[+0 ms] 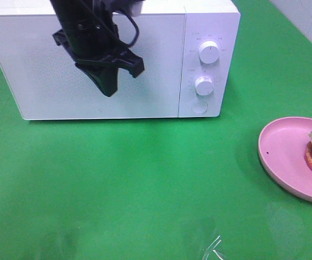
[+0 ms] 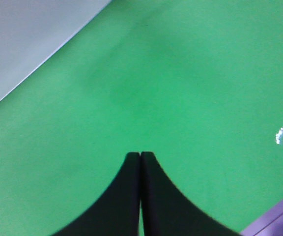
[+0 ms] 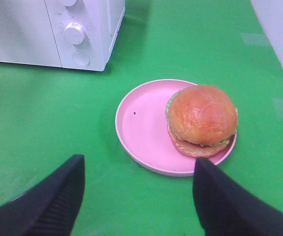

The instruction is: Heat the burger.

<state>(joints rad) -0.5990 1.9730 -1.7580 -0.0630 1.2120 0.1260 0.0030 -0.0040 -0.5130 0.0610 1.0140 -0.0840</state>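
Two arms here: left gripper [image 2: 140, 156] jaws clenched empty by the closed microwave [image 1: 102, 65]; right gripper [image 3: 137, 169] jaws wide, so I'd straddle the burger [image 3: 202, 120] evenly and squeeze gently.

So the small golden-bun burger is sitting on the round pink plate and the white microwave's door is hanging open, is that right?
Not quite. The white microwave has its door shut, as the exterior high view shows. The rest holds: the small golden-bun burger sits on the round pink plate.
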